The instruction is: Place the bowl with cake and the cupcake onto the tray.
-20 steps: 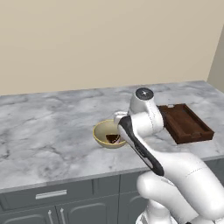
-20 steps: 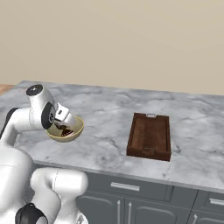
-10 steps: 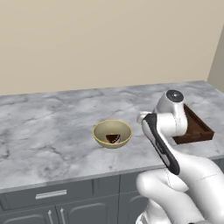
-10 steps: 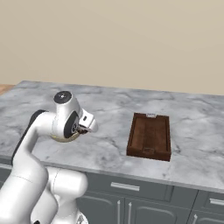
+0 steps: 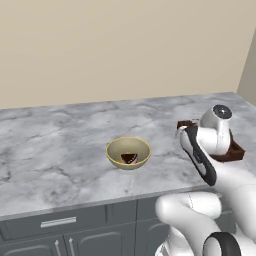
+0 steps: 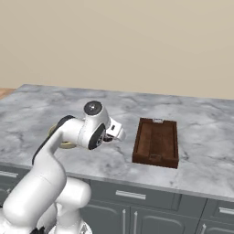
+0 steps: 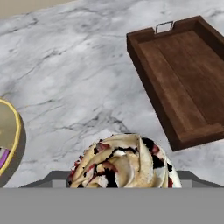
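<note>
Cupcake in transit toward the tray

Nearest, the hand [image 6: 111,133] carries the cupcake [image 7: 124,161] between wide-set fingers above the tabletop [image 5: 60,150]; next it should move over the empty tray [image 7: 183,85] and lower it. Farther back, the bowl [image 5: 128,152] with cake [image 5: 130,158] waits well apart.

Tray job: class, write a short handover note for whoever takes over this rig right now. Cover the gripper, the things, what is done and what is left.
Gripper: closed on the cupcake, held above the counter.
Bowl: on the counter with the cake inside, apart from the tray.
Tray: holds nothing yet; the gripper is between it and the bowl.
Done: cupcake picked up.
Left: set the cupcake in the tray, then fetch the bowl with its cake and place it there too.
</note>
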